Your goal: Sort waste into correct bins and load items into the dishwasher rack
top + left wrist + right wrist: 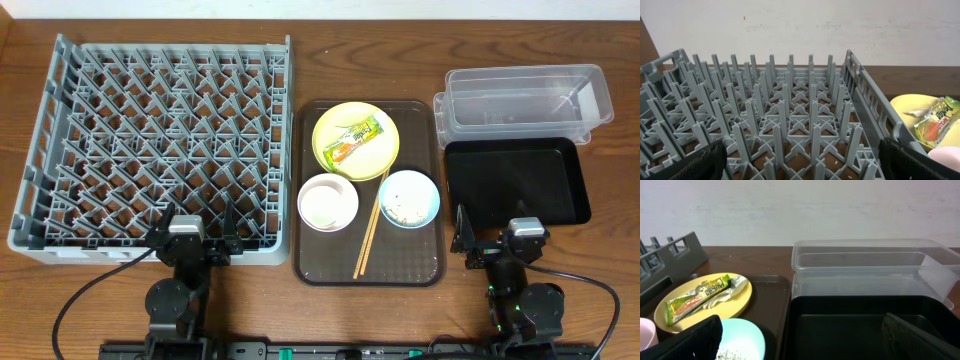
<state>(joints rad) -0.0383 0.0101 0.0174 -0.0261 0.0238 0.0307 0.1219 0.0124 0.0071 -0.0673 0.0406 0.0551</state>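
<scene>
The grey dishwasher rack point(150, 140) fills the left and shows in the left wrist view point(790, 115). A yellow-green plate point(385, 128) carries the snack wrapper point(353, 142), also in the right wrist view point(700, 297). In front of it are a whitish-pink bowl point(328, 202), a light blue bowl point(409, 198) with rice scraps point(732, 354), and chopsticks point(370, 228). The clear tub point(525, 100) and black tray point(515, 180) lie at the right. My left gripper point(197, 232) is open at the rack's near edge. My right gripper point(500, 238) is open before the black tray. No cup or crumpled paper shows.
The plate, bowls and chopsticks lie on a brown serving tray point(315, 255) between the rack and the bins. Bare wooden table point(600, 270) surrounds everything. Both arm bases stand at the front edge.
</scene>
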